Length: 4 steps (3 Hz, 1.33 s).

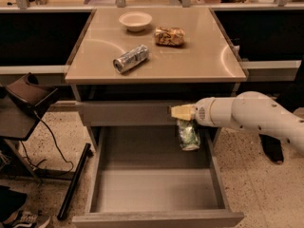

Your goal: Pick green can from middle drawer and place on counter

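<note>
Warm, rather dim light falls from overhead; the tan surface throws back pale curved glare near its left and right edges. The claw, clasping the green can above the middle drawer, is well lit; the drawer's rear floor lies in shadow; the recesses at either side are almost black.

Cannot read any text, brand, number or sign. Can see only pale markings on the green can, hanging from the gripper with jaws clamped on its upper end, above the right rear of the open middle drawer and just below the worktop edge, but cannot resolve them into letters. Likewise find no readable print on the silver-grey can lying on its side on the worktop, nor on the mottled packet near the bowl.
</note>
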Each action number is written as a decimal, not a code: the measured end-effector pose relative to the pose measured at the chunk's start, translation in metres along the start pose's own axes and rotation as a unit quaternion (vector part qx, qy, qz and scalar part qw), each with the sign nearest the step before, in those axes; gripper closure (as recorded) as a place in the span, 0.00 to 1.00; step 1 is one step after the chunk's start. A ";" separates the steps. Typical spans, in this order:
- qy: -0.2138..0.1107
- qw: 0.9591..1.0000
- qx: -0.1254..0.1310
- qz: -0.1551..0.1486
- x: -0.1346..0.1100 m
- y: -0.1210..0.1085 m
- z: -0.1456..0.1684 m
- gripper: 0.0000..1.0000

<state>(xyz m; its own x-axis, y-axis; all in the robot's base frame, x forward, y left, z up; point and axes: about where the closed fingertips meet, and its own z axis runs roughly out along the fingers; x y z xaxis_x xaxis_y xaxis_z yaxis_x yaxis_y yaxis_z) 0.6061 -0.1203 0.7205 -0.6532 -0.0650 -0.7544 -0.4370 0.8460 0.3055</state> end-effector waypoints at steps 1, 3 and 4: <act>0.000 1.000 0.000 0.000 0.000 0.000 0.000 1.00; -0.030 0.998 0.000 -0.050 -0.053 0.043 -0.077 1.00; -0.061 0.992 0.010 -0.107 -0.130 0.089 -0.153 1.00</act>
<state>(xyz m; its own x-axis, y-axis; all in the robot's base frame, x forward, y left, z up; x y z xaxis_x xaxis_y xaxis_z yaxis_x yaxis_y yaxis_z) 0.5577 -0.1170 0.9351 -0.4660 -0.1816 -0.8659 -0.5446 0.8302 0.1190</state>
